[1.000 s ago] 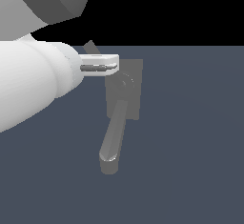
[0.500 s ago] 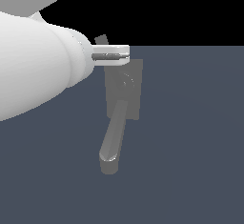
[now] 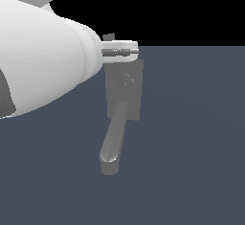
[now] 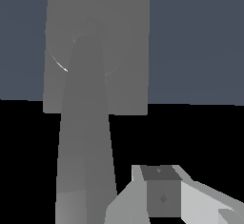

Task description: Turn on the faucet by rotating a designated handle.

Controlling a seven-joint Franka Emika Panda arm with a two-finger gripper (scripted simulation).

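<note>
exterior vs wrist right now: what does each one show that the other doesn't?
Exterior only: the white arm body filling the exterior view's left, the tool seen side-on above the top edge of the base plate, and the spout's blunt downturned end.

Wrist only: the round hub with the spout running straight down the frame, and one tool finger close up. Whether the tool is open cannot be told.

Both: the grey faucet on the dark blue-grey surface. The thin handle is not clearly visible in either.
</note>
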